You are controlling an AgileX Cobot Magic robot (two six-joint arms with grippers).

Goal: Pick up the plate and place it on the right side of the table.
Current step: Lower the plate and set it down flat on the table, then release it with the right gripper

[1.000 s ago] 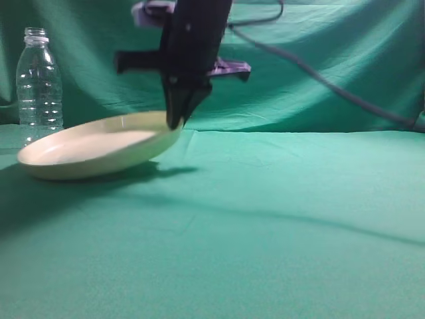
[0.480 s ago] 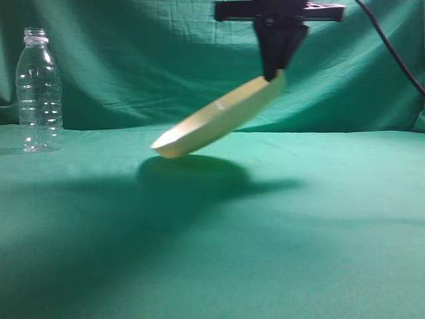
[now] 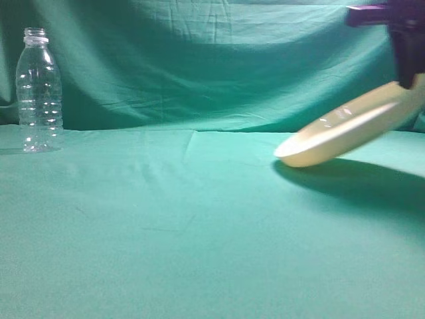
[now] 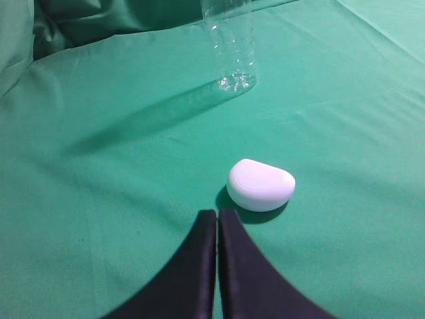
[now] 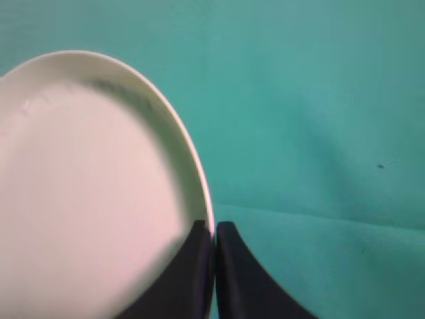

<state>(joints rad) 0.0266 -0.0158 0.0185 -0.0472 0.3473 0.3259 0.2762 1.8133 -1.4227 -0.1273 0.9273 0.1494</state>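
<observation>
The pale cream plate hangs tilted at the right of the exterior view, its left edge low, just above the green table. My right gripper is shut on the plate's right rim, at the frame's right edge. In the right wrist view the plate fills the left side and the right gripper pinches its rim between the black fingers. My left gripper is shut and empty over the cloth and does not show in the exterior view.
A clear empty bottle stands at the far left by the green backdrop; it also shows in the left wrist view. A small white rounded object lies on the cloth just ahead of the left gripper.
My right gripper has lifted the plate off the left part of the table and carried it rightward, tilted, to the right edge of the view. The bottle has not moved.
</observation>
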